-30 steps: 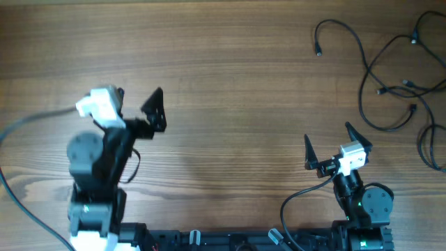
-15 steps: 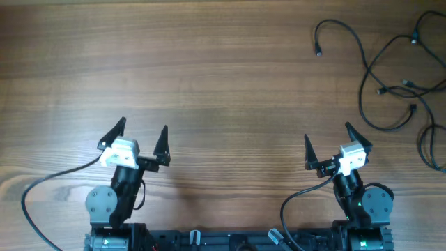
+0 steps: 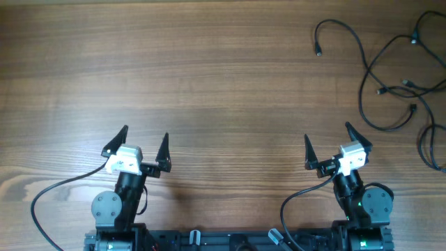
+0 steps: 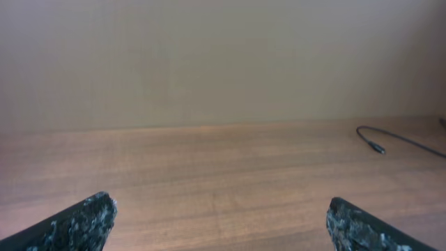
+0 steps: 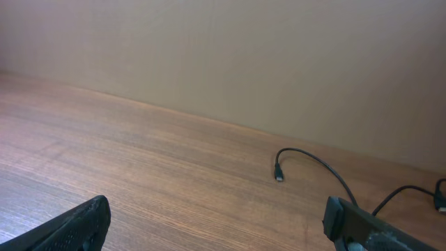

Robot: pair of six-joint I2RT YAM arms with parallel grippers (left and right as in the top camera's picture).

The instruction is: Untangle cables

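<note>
Top-down view of a wooden bench (image 3: 223,70). My left fingers (image 3: 144,132) and right fingers (image 3: 327,131) sit near the front edge, one at each side, both spread wide with nothing between them and pointing toward the far edge. The cables (image 3: 390,77), thin black cords, lie in loose crossing loops in the far right corner, and one loop runs off the right edge. One cord curls out to the left of the bunch and ends in a small plug (image 3: 318,51). My right fingers are the nearer pair to the cables but well apart from them; my left fingers are across the bench. Bare wood fills the middle and the whole left side. From my wrists I see the far edge meet a plain wall (image 4: 223,56).
</note>
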